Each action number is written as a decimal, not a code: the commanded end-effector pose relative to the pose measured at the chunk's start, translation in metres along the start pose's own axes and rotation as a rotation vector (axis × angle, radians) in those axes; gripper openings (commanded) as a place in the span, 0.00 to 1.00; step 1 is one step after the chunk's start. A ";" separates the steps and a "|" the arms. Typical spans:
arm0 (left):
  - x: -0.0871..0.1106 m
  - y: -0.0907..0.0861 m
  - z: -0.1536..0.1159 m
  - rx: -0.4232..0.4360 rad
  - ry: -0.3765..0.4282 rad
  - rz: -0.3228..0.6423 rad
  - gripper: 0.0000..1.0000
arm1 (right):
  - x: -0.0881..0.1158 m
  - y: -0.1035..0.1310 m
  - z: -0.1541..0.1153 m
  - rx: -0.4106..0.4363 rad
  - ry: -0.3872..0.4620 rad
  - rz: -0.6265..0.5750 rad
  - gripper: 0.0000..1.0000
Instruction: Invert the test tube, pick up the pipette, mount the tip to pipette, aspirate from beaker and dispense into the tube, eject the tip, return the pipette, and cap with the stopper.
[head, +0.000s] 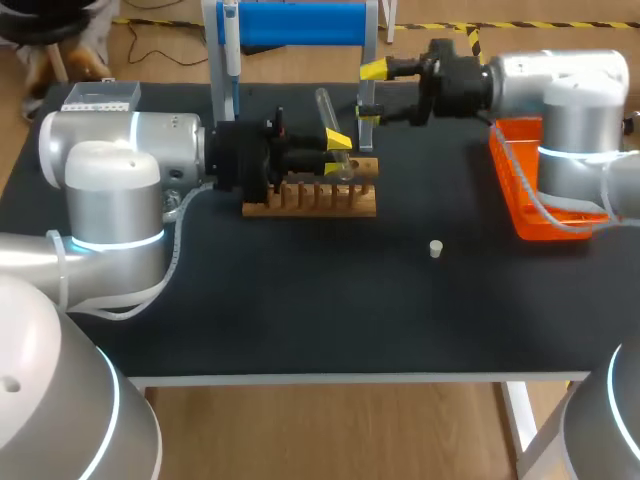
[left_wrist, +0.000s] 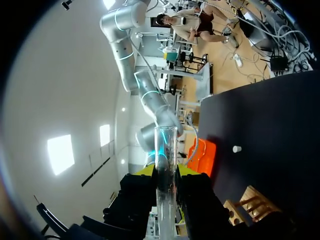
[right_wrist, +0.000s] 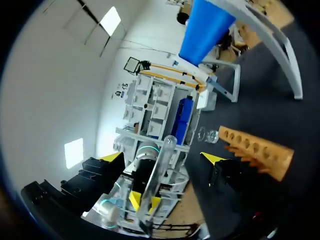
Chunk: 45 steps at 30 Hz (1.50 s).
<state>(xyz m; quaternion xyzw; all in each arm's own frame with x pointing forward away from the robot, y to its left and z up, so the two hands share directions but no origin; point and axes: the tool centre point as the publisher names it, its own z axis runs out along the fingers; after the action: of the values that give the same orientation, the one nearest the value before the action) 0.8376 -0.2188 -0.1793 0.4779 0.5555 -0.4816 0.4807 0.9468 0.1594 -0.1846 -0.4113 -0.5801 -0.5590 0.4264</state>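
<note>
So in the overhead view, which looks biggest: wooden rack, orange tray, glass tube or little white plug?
Orange tray and wooden rack: about alike, the tray partly behind the right arm, so unranked.
Then the test tube.
Smallest, the white stopper.

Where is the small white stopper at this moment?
In the head view the stopper sits on the black table, right of the middle, between the wooden rack and the orange tray, touching neither.
</note>
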 end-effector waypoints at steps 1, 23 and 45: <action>0.000 0.000 0.000 -0.001 0.000 0.002 0.00 | 0.004 -0.017 -0.024 -0.031 -0.086 -0.246 1.00; 0.000 0.000 0.000 -0.001 0.000 0.002 0.00 | -0.018 -0.038 -0.042 -0.019 -0.219 -0.598 1.00; 0.000 0.000 0.000 -0.001 0.000 0.002 0.00 | -0.107 -0.086 -0.041 -0.019 -0.496 -0.929 1.00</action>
<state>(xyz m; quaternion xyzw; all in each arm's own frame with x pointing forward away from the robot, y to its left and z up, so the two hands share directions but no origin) 0.8376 -0.2188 -0.1795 0.4778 0.5555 -0.4815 0.4809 0.9013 0.1101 -0.3053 -0.2258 -0.7867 -0.5745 -0.0052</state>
